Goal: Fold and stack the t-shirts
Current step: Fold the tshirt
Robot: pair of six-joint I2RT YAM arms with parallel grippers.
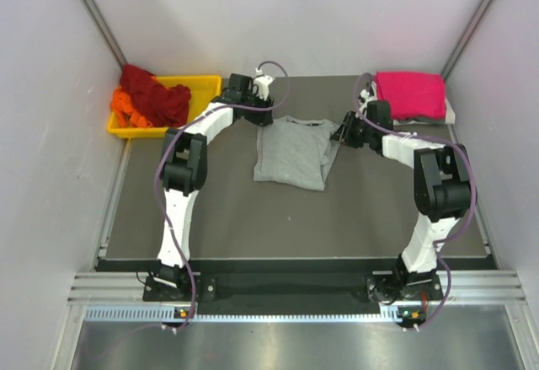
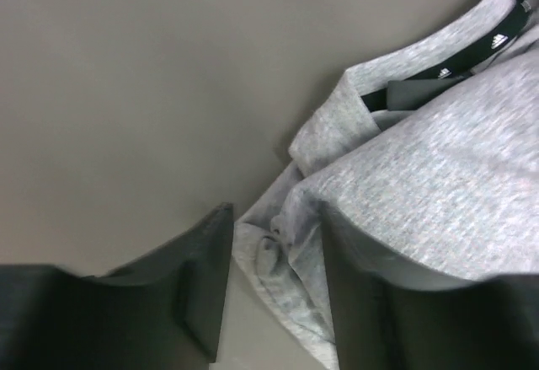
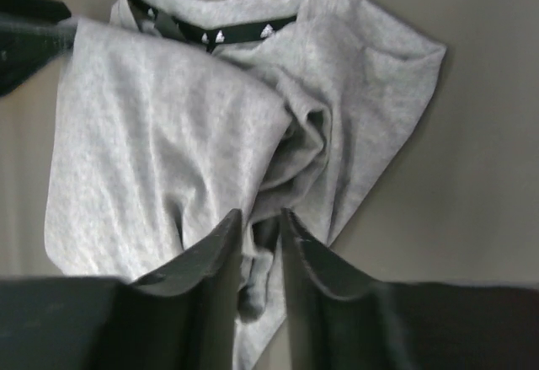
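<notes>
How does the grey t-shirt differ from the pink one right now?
The grey t-shirt lies mid-table, half folded with a bunched edge; the pink t-shirt sits at the far right corner, folded into a neat block. Grey shows its dark collar; pink shows none. Both are out of the yellow tray.

On the table [image 1: 210, 218], a first t-shirt [image 1: 290, 155] is laid midway between the left and right edges, nearer the far edge than the near one. A second t-shirt [image 1: 410, 93] is placed in the far right corner. A tray [image 1: 205, 85] is set in the far left corner. A third t-shirt [image 1: 153, 92] is heaped in it, with a fourth t-shirt [image 1: 126, 107] at its left. The left gripper [image 1: 261, 119] is positioned at the first t-shirt's far left corner, the right gripper [image 1: 337, 134] at its right edge.
</notes>
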